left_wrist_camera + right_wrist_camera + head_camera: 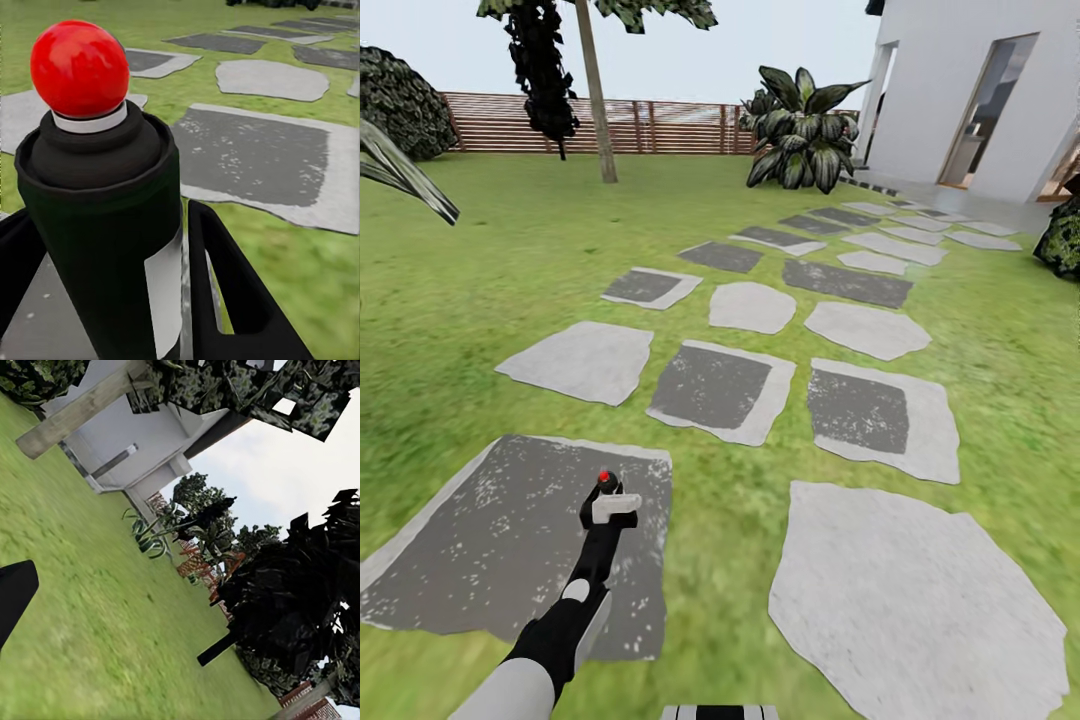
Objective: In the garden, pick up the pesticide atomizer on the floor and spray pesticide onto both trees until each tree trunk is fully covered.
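The pesticide atomizer (105, 225) is a black cylinder with a red ball cap and a pale label, standing upright between two black fingers (232, 292). My left gripper (608, 502) is shut on it, low over a dark stepping stone (490, 540); the atomizer's red cap (605, 479) pokes up above the gripper. One tree trunk (596, 95) rises far ahead by the fence, its crown cut off by the frame. A straight trunk (79, 409) also crosses the tilted right wrist view under blocky leaves. A black fingertip (13, 596) of my right gripper shows at that view's edge.
Grey stepping stones (870, 330) lead across the lawn toward the white house (960, 90) at the right. A broad-leaved plant (805, 130) stands beside the path. The brown slat fence (660, 128) closes the far side, with a dark narrow conifer (542, 70) in front of it.
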### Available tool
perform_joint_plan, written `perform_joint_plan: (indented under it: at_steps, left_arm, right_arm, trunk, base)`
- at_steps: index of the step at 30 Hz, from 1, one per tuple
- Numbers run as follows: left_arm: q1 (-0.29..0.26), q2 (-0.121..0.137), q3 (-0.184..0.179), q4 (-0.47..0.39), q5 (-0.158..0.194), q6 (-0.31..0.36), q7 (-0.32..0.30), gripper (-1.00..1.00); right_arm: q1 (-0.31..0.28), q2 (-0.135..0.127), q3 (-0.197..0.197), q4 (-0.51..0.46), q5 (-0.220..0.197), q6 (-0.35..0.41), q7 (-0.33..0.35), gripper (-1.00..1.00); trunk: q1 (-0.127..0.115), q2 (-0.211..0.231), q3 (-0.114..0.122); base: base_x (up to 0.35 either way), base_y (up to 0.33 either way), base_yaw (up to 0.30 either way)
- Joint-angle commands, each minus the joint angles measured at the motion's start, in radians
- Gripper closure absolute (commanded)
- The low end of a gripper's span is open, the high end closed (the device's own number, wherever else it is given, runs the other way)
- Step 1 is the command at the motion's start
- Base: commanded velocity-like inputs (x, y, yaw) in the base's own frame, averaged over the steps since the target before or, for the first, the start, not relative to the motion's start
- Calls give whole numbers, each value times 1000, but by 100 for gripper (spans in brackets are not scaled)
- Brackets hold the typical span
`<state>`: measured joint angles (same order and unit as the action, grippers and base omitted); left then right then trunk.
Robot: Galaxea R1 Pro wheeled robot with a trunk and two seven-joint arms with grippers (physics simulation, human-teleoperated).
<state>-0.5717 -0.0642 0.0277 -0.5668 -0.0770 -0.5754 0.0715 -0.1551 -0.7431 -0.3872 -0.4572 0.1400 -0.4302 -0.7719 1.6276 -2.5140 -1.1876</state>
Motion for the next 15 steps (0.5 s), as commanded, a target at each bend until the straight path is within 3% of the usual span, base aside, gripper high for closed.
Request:
perform_joint_plan:
  at_steps: [1,15]
  left_arm:
    - [-1,-1,3,1,-9,-3,5,100]
    - [-1,3,3,2,-7,-3,4,100]
  right_arm:
    - [-1,1,-5,2,10,-2,-1,-100]
    - [-1,2,-5,2,10,-2,-1,-100]
  trunk:
    - [-1,0,3]
    - [-7,3,57]
  base:
    - [0,0,0]
    - [0,0,0]
